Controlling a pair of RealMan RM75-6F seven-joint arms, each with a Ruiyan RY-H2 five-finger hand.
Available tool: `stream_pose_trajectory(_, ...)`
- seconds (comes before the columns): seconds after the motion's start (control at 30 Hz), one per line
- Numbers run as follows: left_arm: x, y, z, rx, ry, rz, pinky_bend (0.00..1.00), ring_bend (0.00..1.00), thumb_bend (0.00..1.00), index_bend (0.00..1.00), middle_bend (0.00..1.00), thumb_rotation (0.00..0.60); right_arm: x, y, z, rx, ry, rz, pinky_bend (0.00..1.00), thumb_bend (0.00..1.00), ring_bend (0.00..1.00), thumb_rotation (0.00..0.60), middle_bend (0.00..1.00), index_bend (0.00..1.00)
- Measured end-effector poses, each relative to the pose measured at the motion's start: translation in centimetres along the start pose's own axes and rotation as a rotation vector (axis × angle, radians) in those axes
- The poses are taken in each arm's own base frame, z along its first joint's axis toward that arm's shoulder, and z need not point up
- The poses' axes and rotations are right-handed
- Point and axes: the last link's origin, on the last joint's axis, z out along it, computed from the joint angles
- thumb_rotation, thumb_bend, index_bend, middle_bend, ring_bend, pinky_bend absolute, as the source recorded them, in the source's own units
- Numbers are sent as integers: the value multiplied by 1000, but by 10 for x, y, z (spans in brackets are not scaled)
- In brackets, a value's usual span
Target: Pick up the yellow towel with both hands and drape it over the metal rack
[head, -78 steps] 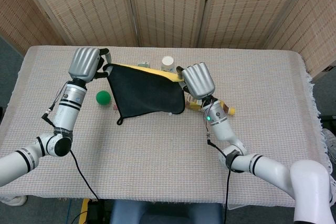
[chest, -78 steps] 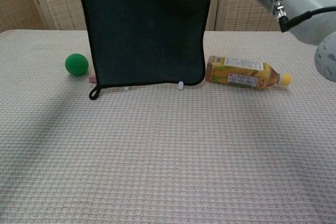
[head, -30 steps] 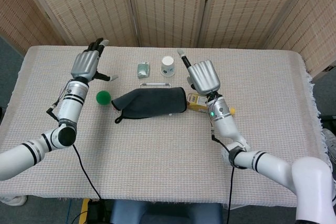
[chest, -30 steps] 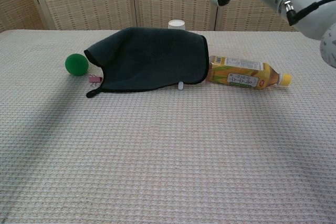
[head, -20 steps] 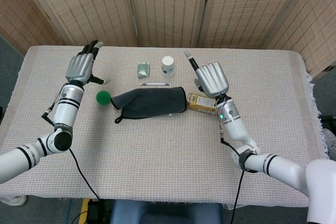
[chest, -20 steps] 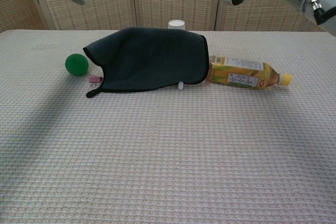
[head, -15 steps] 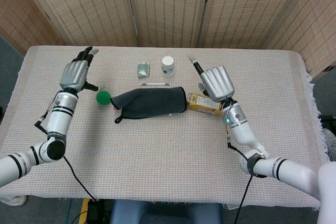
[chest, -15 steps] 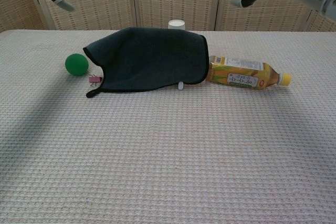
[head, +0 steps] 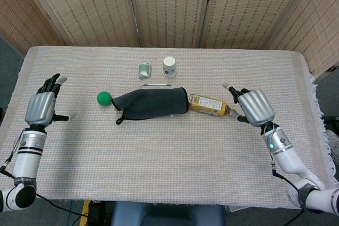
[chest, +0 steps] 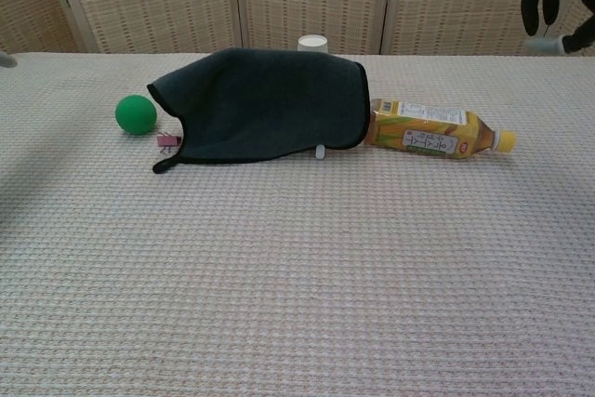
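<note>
Only the bottle [chest: 433,130] bears a label, its writing unreadable.

Table [head: 175,157] covered by beige woven cloth. Resting on it: green ball [head: 104,98] at left; small pink clip [chest: 168,140] just beside ball; dark towel [head: 151,104] draped over metal rack [head: 152,85], centre; yellow-labelled plastic bottle [head: 208,105] lying on its side, touching towel's right edge; white paper cup [head: 169,66] and small crumpled grey-green packet [head: 143,70] behind.
</note>
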Motion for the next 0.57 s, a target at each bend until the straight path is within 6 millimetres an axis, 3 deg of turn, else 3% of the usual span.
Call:
stream_pose_trajectory(0.33, -7, -40, -86, 63, 56, 36, 201, 0, 48, 149, 75, 600, -24, 27, -83, -69, 22, 55, 495, 360, 320, 600, 361, 143)
stream_pose_trajectory(0.57, -21, -51, -138, 76, 59, 41, 201, 0, 48, 167, 85, 600, -42, 41, -132, -176, 13, 95, 494, 359, 320, 600, 361, 144)
